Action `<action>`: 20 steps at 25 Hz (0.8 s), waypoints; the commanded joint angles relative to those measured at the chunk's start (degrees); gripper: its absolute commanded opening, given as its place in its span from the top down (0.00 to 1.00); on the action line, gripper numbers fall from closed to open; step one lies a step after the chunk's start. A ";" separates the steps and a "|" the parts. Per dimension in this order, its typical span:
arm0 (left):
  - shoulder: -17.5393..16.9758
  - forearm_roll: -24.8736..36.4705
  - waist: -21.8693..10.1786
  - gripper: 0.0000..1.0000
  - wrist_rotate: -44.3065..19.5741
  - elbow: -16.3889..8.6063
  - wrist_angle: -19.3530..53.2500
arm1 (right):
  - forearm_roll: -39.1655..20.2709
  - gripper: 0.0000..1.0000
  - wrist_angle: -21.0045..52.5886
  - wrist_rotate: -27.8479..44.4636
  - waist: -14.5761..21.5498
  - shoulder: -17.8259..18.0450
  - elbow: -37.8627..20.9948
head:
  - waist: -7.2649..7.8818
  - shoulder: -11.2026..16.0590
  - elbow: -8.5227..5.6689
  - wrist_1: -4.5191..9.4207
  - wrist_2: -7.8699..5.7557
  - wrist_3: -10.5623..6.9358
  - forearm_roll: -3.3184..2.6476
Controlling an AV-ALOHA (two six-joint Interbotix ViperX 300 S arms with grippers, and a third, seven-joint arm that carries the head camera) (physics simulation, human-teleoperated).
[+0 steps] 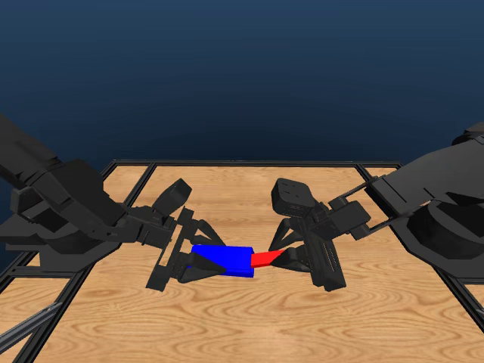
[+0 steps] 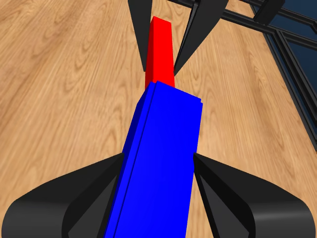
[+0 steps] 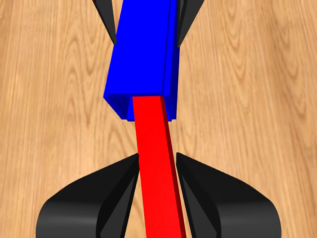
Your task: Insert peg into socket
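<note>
While the head view shows the left tool (image 1: 198, 259) clamped on the bright blue boxy socket (image 1: 224, 259) and the right tool (image 1: 291, 255) clamped on the thin red peg (image 1: 265, 259), both are held above the wooden desk (image 1: 249, 318) with the peg's tip meeting the socket's end. In the left wrist view the peg (image 2: 161, 52) runs out from behind the socket (image 2: 161, 158); in the right wrist view the peg (image 3: 156, 158) enters the socket's (image 3: 143, 44) open mouth, so insertion looks under way, and the next move likely calls for a straight, aligned push. No labels or writing show.
</note>
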 commanded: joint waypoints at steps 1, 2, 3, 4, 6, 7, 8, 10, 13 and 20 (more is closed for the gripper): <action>-0.53 0.61 -0.15 1.00 0.96 -2.26 -2.08 | 0.97 1.00 -5.02 -1.30 -0.90 1.45 -3.21 | 0.07 0.01 -0.54 -0.55 -0.10 0.03 0.01; 0.12 1.22 -0.80 1.00 1.47 -1.61 -1.56 | 1.59 1.00 -5.29 -2.22 -1.11 2.31 -3.93 | 0.07 -0.02 -0.54 -0.59 -0.09 0.02 0.01; 0.04 2.35 0.28 1.00 0.19 -1.66 -4.41 | 2.07 1.00 -6.44 -2.84 -1.14 3.22 -4.59 | 0.07 -0.02 -0.56 -0.70 -0.10 -0.01 0.01; 0.20 1.18 -0.28 1.00 1.07 -2.30 -1.95 | 2.57 1.00 -7.00 -3.44 -1.30 3.91 -4.96 | 0.07 -0.03 -0.57 -0.70 -0.11 -0.01 0.00; 0.41 1.26 0.03 1.00 1.01 -2.40 -1.73 | 3.79 1.00 -8.89 -4.87 -1.43 5.30 -6.92 | 0.04 -0.08 -0.57 -0.81 -0.05 -0.02 0.01; 0.51 1.80 -0.65 1.00 1.35 -2.46 -1.74 | 3.69 1.00 -9.35 -4.44 -1.35 6.05 -7.97 | -0.01 -0.09 -0.58 -0.87 -0.02 -0.05 -0.01; 0.97 1.40 -0.33 1.00 0.30 -2.01 -1.16 | 4.82 1.00 -10.29 -6.20 -1.27 6.80 -9.00 | -0.11 -0.06 -0.60 -1.00 0.03 -0.06 -0.03; 0.74 1.27 -0.68 1.00 -0.11 -1.70 -1.38 | 5.75 1.00 -10.11 -7.60 -1.08 8.13 -10.43 | -0.18 -0.08 -0.63 -1.07 0.16 -0.15 -0.03; -0.22 0.80 -0.88 1.00 -0.34 -1.57 -1.26 | 6.99 0.00 -9.81 -7.79 -1.09 9.18 -10.37 | -0.05 -0.06 -0.69 -1.27 0.23 -0.17 0.02; -0.05 -0.29 -0.73 1.00 -0.55 -0.44 -2.78 | 7.49 0.00 -6.63 -5.44 -0.44 3.58 -3.92 | 0.08 -0.12 -0.85 -1.75 0.03 -0.51 -0.01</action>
